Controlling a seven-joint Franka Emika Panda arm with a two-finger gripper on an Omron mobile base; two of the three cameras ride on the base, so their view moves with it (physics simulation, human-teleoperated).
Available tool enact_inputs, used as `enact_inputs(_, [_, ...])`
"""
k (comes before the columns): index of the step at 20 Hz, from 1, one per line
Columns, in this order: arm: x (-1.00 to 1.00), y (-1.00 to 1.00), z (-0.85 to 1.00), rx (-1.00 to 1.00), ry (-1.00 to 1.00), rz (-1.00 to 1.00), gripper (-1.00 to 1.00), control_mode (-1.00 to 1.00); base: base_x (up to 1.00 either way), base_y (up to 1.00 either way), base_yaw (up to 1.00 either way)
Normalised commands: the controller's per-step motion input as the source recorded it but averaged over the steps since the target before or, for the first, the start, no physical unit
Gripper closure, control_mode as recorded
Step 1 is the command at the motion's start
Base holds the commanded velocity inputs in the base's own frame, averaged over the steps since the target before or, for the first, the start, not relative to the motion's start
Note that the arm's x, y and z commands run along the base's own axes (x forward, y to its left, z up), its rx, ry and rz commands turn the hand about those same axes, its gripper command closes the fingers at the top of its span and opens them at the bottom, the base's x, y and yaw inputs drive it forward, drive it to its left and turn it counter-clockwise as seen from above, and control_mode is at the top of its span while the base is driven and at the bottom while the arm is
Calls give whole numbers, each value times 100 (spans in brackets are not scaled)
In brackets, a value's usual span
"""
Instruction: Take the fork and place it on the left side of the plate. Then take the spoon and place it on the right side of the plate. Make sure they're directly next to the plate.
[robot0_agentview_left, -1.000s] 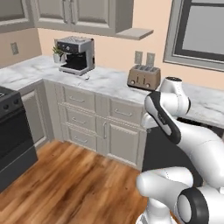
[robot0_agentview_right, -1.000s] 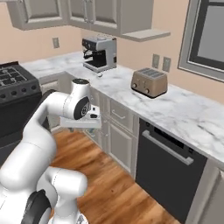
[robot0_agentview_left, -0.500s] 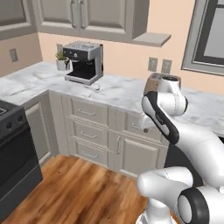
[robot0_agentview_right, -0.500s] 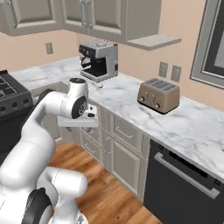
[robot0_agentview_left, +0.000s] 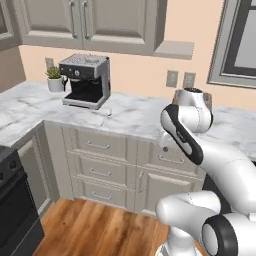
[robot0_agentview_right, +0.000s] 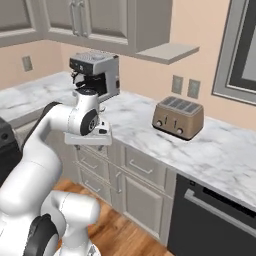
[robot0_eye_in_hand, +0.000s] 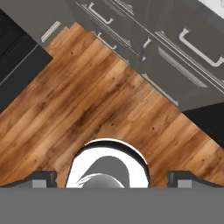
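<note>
Pointing down at the wooden floor (robot0_eye_in_hand: 87, 96) beside grey drawers (robot0_eye_in_hand: 183, 48), the fingers (robot0_eye_in_hand: 43, 178) seemingly stand spread, empty.

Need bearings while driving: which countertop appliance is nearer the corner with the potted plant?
The coffee machine: boxy, silver and black, right beside the small potted plant. The bronze toaster sits farther along.

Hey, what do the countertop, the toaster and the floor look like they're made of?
Countertop: looks like polished marble, white with grey veining. Toaster: seems brushed metal in a bronze-brown tone with a soft sheen, dark slots on top. Floor: apparently wood planks, warm brown with visible grain and seams; could be laminate.
</note>
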Motion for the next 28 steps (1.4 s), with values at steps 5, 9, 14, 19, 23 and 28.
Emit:
enact_inputs(5, [0,0,0,0,0,0,-100,100,62,41,-35])
enact_inputs(9, [0,0,0,0,0,0,-100,100,55,45,-37])
enact_inputs(14, [0,0,0,0,0,0,-100,100,52,49,-33])
enact_inputs(19, [0,0,0,0,0,0,-100,100,47,62,-22])
enact_inputs(23, [0,0,0,0,0,0,-100,100,48,61,-21])
enact_inputs(28, [0,0,0,0,0,0,-100,100,47,59,-22])
